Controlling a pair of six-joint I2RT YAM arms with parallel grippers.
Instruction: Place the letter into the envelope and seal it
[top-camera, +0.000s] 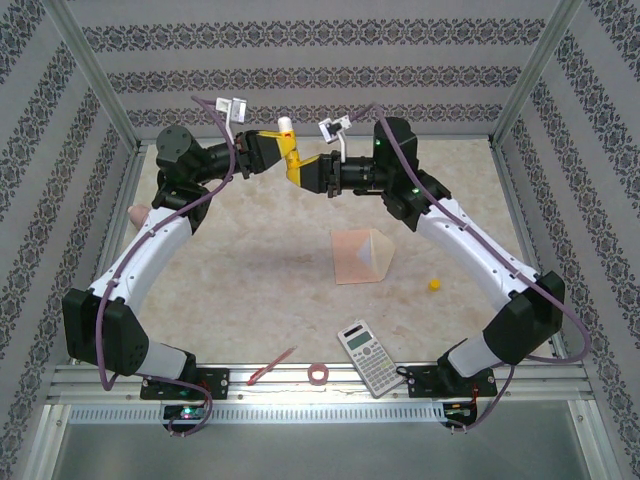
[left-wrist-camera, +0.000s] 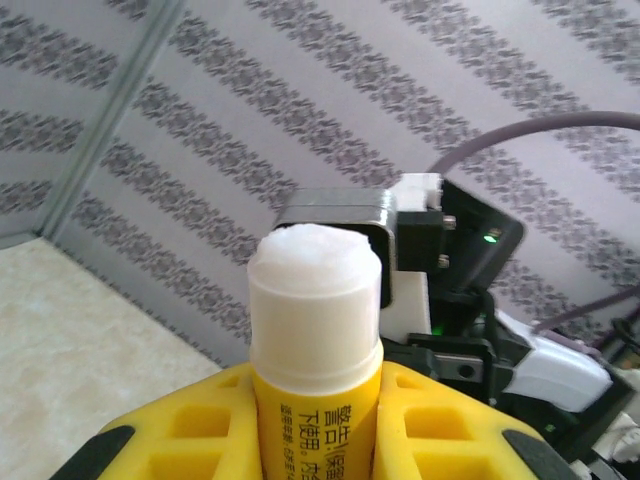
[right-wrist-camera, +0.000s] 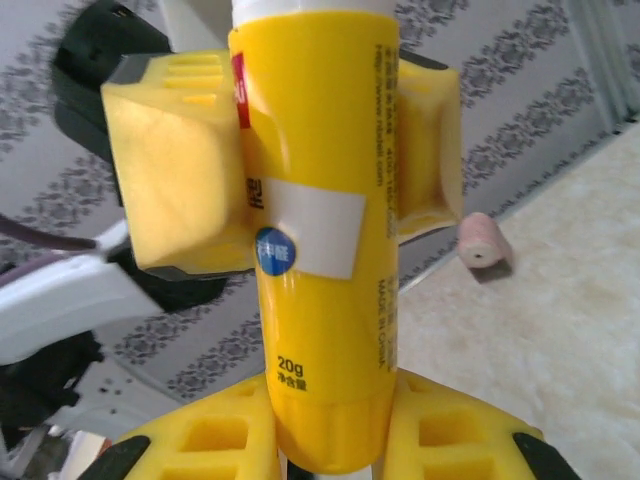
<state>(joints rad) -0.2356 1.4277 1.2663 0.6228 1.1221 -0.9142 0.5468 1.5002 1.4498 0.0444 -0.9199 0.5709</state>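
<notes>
- On the yellow glue stick (right-wrist-camera: 325, 300), low on the tube in the right wrist view: "20g" in black, with a small Chinese line, "净含量", right beneath.
- Running lengthwise along the right edge of that tube: fine black print, seemingly "MADE IN CHINA". Higher up, a web address beginning "HTTP://WWW", the rest too small to read.
- Beside a blank white label (right-wrist-camera: 318, 232): a round blue badge (right-wrist-camera: 273, 250) with white characters, too blurred to read.
- In the left wrist view, under the white tip: vertical Chinese print starting "警告", further columns too fine to make out.
- On the calculator (top-camera: 368, 358) near the front of the worktop (top-camera: 260, 270): key markings too small to read.
</notes>
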